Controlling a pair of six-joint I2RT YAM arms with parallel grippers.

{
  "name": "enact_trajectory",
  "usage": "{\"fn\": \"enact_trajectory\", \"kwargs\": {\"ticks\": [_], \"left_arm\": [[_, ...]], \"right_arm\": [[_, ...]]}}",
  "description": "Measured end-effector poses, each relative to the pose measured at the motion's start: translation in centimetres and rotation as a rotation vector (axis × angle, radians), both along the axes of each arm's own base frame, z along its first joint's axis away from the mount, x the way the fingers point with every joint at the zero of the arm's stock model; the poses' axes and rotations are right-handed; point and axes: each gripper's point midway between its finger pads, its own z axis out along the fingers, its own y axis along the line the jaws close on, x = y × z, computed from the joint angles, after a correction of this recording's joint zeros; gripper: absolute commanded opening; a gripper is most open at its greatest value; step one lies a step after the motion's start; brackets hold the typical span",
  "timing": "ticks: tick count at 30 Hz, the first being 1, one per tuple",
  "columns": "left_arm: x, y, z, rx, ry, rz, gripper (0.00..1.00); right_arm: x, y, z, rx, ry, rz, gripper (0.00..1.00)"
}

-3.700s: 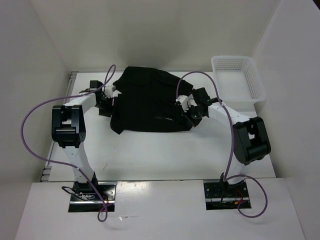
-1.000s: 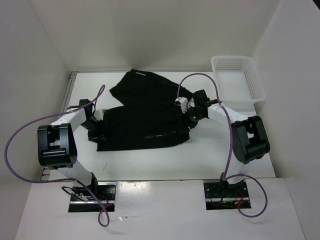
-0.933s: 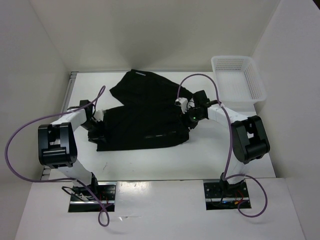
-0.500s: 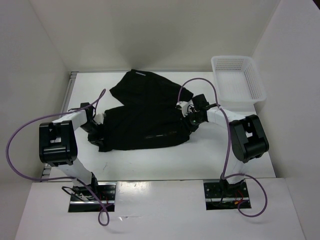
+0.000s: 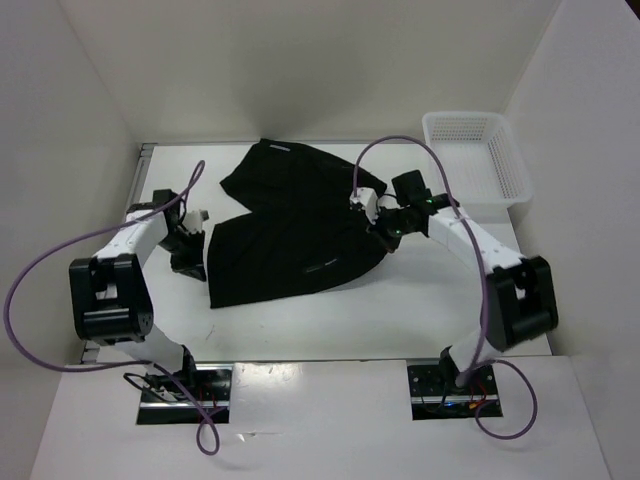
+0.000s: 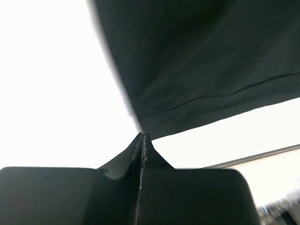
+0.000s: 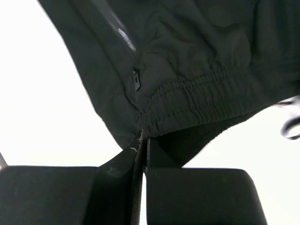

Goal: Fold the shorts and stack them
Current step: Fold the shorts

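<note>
Top external view, starting at the left edge of the desk [image 5: 330,320]: the left gripper [image 5: 194,260] sits low against the left side of the shorts [image 5: 285,235]. In the left wrist view its two fingers [image 6: 136,154] are pressed flat together with no gap. A corner of the black hem runs right down to their tips, but it is not pinching that corner.

The shorts lie spread over the middle of the desk, nearer the far edge than the near one. One dark layer is laid over another, and a small pale mark [image 5: 283,147] shows at the edge closest to the far side.

At the right side of the shorts, the right gripper [image 5: 384,232] meets the fabric. The right wrist view shows its jaws closed to a hairline slit, clamped on the cloth just below the gathered elastic waistband [image 7: 201,93].

Further right, a white mesh basket [image 5: 465,116] stands in the far right corner, apart from both the shorts and the arms.
</note>
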Motion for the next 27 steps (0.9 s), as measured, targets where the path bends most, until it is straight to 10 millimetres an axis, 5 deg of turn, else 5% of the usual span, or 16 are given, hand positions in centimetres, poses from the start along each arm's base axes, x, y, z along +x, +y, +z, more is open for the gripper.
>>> {"fn": "enact_trajectory", "kwargs": {"ticks": [5,9,12,13,16,17,20,24,27], "left_arm": [[0.1,-0.1,4.6,0.041,-0.105,-0.022,0.0],[-3.3,-1.1,3.8,0.027,0.019,-0.051,0.0],[-5.0,-1.7,3.3,0.018,0.079,-0.075,0.08],[-5.0,-1.8,3.2,0.018,0.079,-0.079,0.11],[-3.9,-1.7,2.8,0.036,0.04,-0.087,0.2],[-3.3,-1.5,2.6,0.048,0.024,-0.087,0.23],[-1.0,-0.9,1.7,0.081,-0.037,-0.083,0.33],[4.0,-0.1,1.5,0.114,-0.168,-0.072,0.44],[8.5,0.5,2.2,0.135,-0.279,-0.06,0.48]], "right_arm": [[-5.3,0.3,4.3,-0.016,-0.156,0.203,0.0],[-11.2,1.3,0.8,-0.067,-0.016,0.382,0.0],[-14.2,0.7,-2.4,-0.127,0.122,0.435,0.07],[-14.6,0.2,-2.9,-0.149,0.147,0.437,0.17],[-14.4,-0.8,-3.5,-0.207,0.141,0.437,0.43],[-14.2,-1.2,-3.6,-0.231,0.131,0.439,0.59],[-13.6,-2.5,-4.3,-0.311,0.117,0.45,0.79],[-12.6,-4.4,-4.9,-0.415,0.105,0.446,0.82],[-9.7,-5.0,-3.2,-0.433,0.038,0.374,0.78]]}}
